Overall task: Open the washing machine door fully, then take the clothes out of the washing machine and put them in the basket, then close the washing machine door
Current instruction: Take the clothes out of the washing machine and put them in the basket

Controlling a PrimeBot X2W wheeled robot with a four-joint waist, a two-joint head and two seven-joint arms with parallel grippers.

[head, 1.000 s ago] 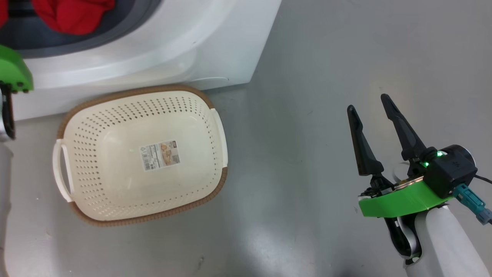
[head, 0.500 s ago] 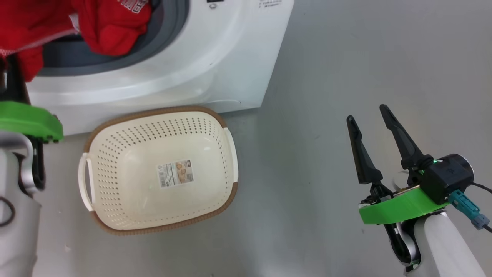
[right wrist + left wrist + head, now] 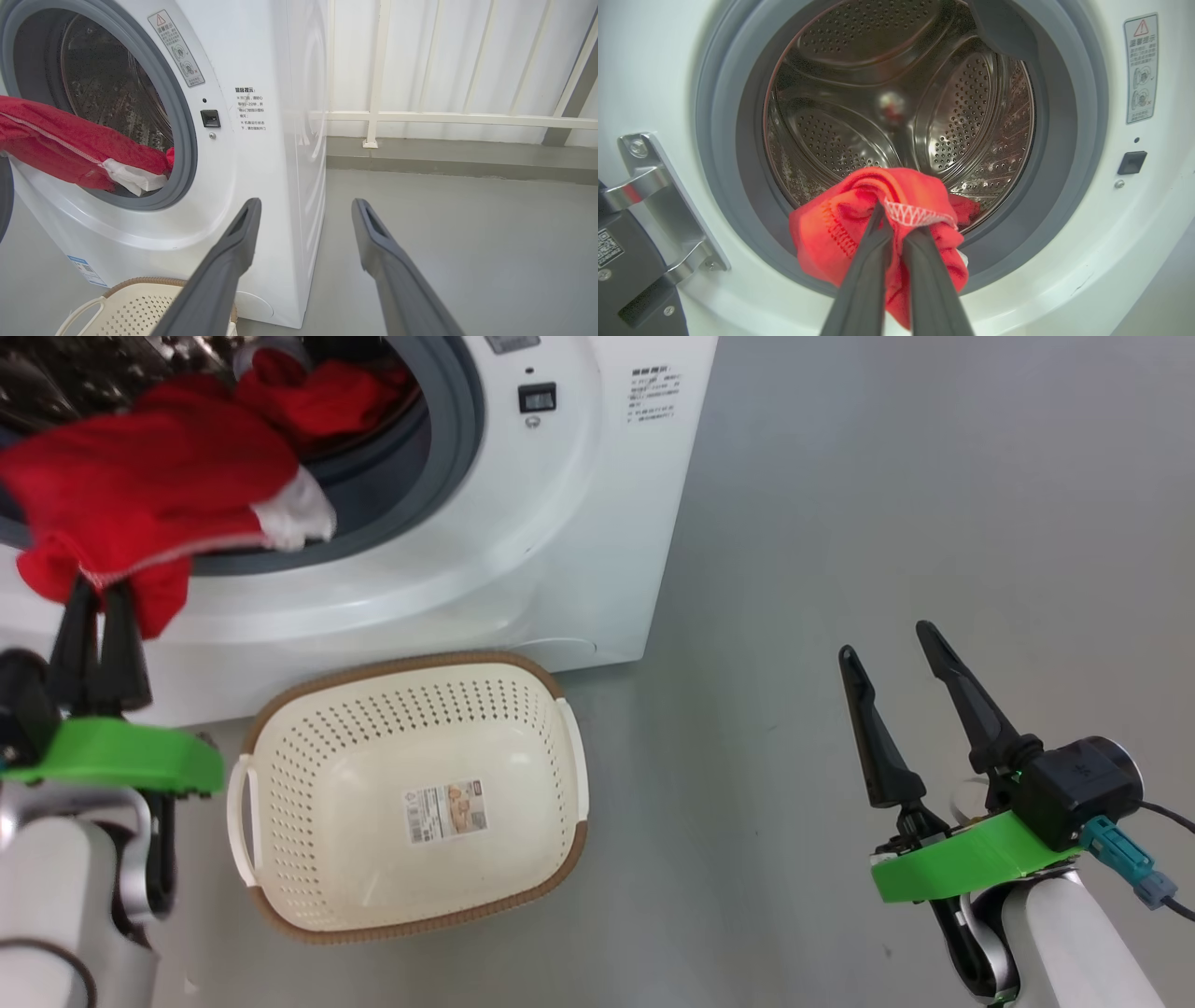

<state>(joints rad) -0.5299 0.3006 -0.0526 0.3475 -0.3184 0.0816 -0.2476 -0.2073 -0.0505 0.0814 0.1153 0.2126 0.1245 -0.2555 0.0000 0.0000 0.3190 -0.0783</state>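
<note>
The left gripper is clamped on a bunched fold of the clothes, which are draped over the lower rim of the washing machine opening. The fabric is judged soft, light and limp, so gathered folds are best gripped. The basket is set on the floor just before the machine's front. The right gripper is held wide and empty.

Our two grippers: left clamped, right spread.
Our left gripper pinches the clothes, fingers together and pointing forward; our right gripper hangs free, fingers wide apart.
</note>
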